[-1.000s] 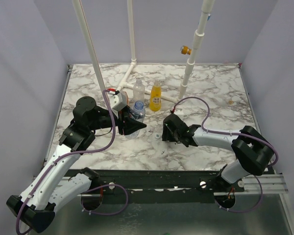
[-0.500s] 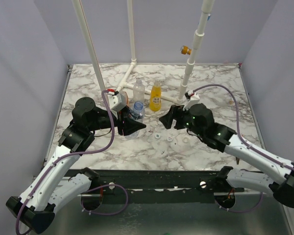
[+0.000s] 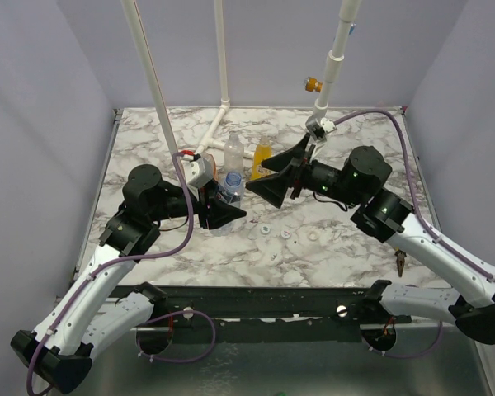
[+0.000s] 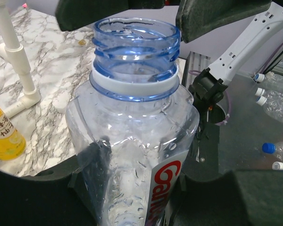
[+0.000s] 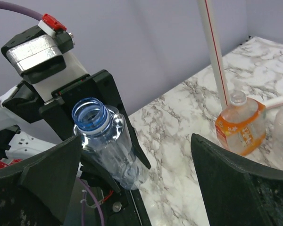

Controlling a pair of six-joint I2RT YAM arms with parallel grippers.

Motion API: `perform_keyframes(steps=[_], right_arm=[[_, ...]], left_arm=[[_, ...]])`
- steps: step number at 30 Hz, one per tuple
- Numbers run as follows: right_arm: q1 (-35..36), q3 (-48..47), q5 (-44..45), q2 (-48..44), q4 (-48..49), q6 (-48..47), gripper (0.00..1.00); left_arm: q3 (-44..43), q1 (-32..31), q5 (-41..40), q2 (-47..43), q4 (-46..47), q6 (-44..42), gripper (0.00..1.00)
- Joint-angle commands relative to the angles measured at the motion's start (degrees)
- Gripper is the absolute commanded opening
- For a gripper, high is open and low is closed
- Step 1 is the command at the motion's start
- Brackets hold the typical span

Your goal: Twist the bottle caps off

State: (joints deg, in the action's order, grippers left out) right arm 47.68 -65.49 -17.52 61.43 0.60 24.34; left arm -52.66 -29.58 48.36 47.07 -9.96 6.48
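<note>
My left gripper [image 3: 223, 210] is shut on the clear white-labelled bottle [image 4: 134, 108], which stands upright with its blue neck uncapped [image 5: 90, 117]. My right gripper [image 3: 285, 169] hangs wide open and empty just right of that bottle [image 3: 230, 188]; its fingers [image 5: 42, 176] point toward the bottle, short of it. Three loose bottle caps [image 3: 266, 229] [image 3: 287, 236] [image 3: 313, 237] lie on the marble. The squat orange bottle [image 5: 240, 126] has no cap. The small clear bottle [image 3: 233, 150] and the slender yellow-orange bottle [image 3: 261, 157] stand behind.
A white pipe frame [image 3: 223, 107] with a yellow-orange knob [image 3: 313, 83] rises at the back of the marble table [image 3: 355, 140]. Purple walls close in the left, right and back. A small dark object [image 3: 400, 262] lies near the right front edge.
My right arm has lifted off the table near the caps and swung up and back toward the held bottle, its jaws spreading wide. The left gripper and its bottle have not moved.
</note>
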Motion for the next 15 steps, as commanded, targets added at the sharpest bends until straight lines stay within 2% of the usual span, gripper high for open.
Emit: perform_keyframes(steps=[1, 7, 15], right_arm=[[0.31, -3.79, -7.54, 4.01, 5.2, -1.22, 1.0], [0.44, -6.05, -11.92, 8.43, 8.47, -0.12, 0.97], [1.88, -6.13, -12.79, 10.71, 10.41, 0.35, 0.79]], left_arm=[[0.52, 0.14, 0.09, -0.73, 1.07, 0.47, 0.17], [0.71, 0.14, 0.06, -0.33, 1.08, 0.59, 0.17], [0.62, 0.14, 0.01, 0.72, 1.08, 0.98, 0.17]])
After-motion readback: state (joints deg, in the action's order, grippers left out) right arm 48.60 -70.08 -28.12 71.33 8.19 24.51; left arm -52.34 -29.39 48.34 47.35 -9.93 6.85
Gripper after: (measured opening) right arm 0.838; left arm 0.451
